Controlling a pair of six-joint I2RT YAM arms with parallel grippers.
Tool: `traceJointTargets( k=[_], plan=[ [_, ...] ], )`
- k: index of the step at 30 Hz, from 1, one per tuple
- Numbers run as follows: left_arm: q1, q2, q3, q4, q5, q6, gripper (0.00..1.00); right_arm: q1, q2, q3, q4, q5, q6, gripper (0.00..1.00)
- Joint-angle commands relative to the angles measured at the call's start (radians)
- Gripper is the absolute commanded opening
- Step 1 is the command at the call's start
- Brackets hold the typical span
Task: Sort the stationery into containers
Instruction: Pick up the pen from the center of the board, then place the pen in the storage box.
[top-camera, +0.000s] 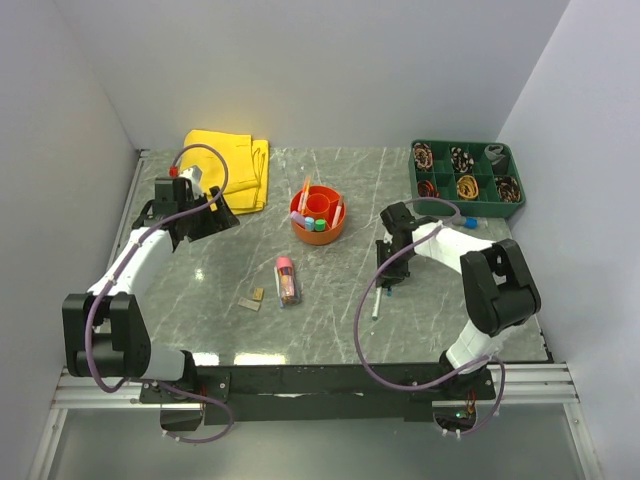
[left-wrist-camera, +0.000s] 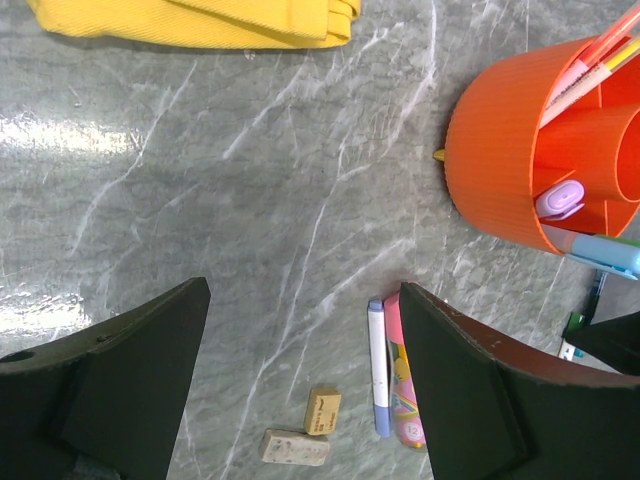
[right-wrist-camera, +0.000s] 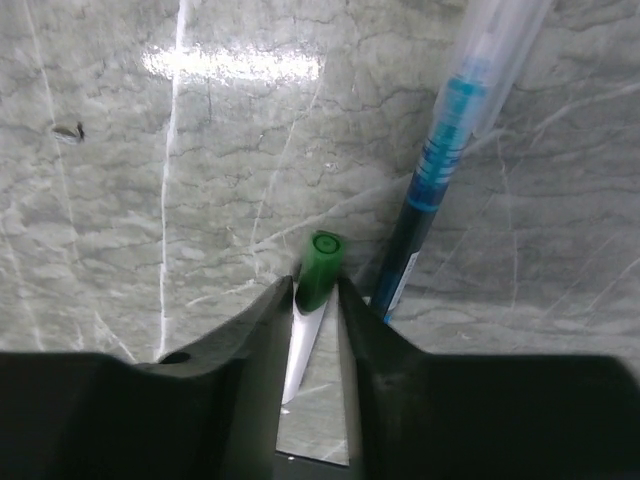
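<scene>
The orange organiser bowl (top-camera: 318, 216) stands mid-table with several pens and a lilac stick (left-wrist-camera: 560, 200) in it; it also shows in the left wrist view (left-wrist-camera: 500, 150). My left gripper (top-camera: 205, 215) is open and empty (left-wrist-camera: 303, 290), left of the bowl. Past its fingers lie two tan eraser blocks (left-wrist-camera: 322, 410), a white pen with lilac ends (left-wrist-camera: 377, 365) and the pink-capped tube (top-camera: 287, 280). My right gripper (top-camera: 388, 272) is shut (right-wrist-camera: 317, 285) on a white pen with a green cap (right-wrist-camera: 322, 262). A blue-ink clear pen (right-wrist-camera: 440, 170) lies just right of it.
A folded yellow cloth (top-camera: 232, 165) lies at the back left. A green divided tray (top-camera: 468, 209) with coiled items stands at the back right. White walls close in the table on the left, the back and the right.
</scene>
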Motion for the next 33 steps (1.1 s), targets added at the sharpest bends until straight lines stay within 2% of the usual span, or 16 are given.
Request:
traceJointTargets(
  k=[1, 2, 5, 9, 14, 19, 23, 24, 25, 27, 33],
  plan=[
    [0.003, 0.005, 0.008, 0.027, 0.012, -0.008, 0.83, 0.024, 0.028, 0.02, -0.014, 0.051, -0.01, 0.26],
    [0.004, 0.005, 0.007, 0.025, 0.014, -0.01, 0.83, 0.027, 0.037, 0.025, -0.013, 0.055, -0.014, 0.22],
    [0.006, 0.004, 0.004, 0.022, 0.014, -0.008, 0.83, 0.044, 0.057, 0.055, -0.016, 0.075, -0.025, 0.0],
    [0.006, -0.004, 0.01, 0.013, 0.011, -0.001, 0.83, 0.049, 0.033, 0.167, -0.046, 0.077, -0.046, 0.0],
    [0.007, -0.001, 0.045, -0.007, 0.005, 0.018, 0.83, 0.049, -0.012, 0.422, -0.053, 0.045, -0.082, 0.0],
    [0.01, 0.04, 0.094, -0.022, 0.0, 0.031, 0.82, 0.049, -0.021, 0.562, 0.059, 0.0, -0.082, 0.0],
    [0.041, 0.085, 0.155, -0.038, 0.017, 0.034, 0.81, 0.047, -0.071, 0.499, 0.336, -0.014, -0.103, 0.0],
    [0.043, 0.096, 0.168, -0.054, 0.017, 0.039, 0.81, 0.046, -0.088, 0.464, 0.497, -0.017, -0.109, 0.0],
    [0.041, 0.115, 0.182, -0.064, 0.014, 0.045, 0.81, 0.05, -0.101, 0.416, 0.562, -0.021, -0.115, 0.0],
    [0.043, 0.136, 0.226, -0.088, 0.012, 0.068, 0.81, 0.055, -0.088, 0.413, 0.644, -0.012, -0.129, 0.0],
    [0.043, 0.185, 0.292, -0.133, -0.006, 0.097, 0.81, 0.052, 0.002, 0.425, 0.739, 0.012, -0.123, 0.0]
  ],
)
